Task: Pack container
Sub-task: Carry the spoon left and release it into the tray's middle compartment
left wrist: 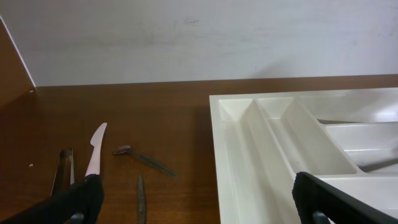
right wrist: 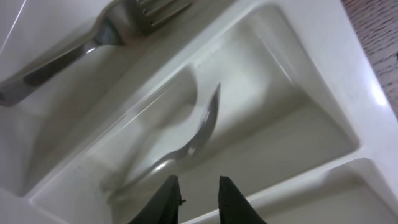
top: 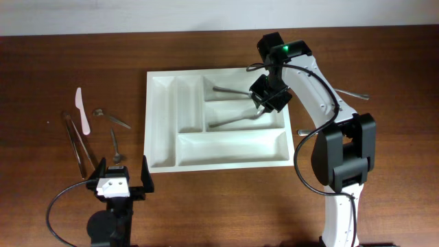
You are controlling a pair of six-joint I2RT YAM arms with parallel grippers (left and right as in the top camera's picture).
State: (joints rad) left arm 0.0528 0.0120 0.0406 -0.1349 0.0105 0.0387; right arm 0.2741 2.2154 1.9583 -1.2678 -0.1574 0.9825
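The white cutlery tray (top: 151, 120) lies mid-table. A metal fork (top: 230, 89) lies in its top long compartment, and a second metal utensil (top: 230, 122) lies in the middle one. My right gripper (top: 264, 106) hovers over the right end of the middle compartment. In the right wrist view its fingers (right wrist: 199, 193) are slightly apart and empty, just above that utensil (right wrist: 186, 146); the fork (right wrist: 106, 37) lies beyond the divider. My left gripper (top: 123, 171) is open and empty near the front edge, left of the tray (left wrist: 236, 143).
Left of the tray lie a white plastic knife (top: 83, 111), a long metal piece (top: 77, 143) and two small spoons (top: 111, 118) (top: 116, 145). Right of the tray, by the right arm, lie two more metal utensils (top: 351, 92) (top: 305, 132).
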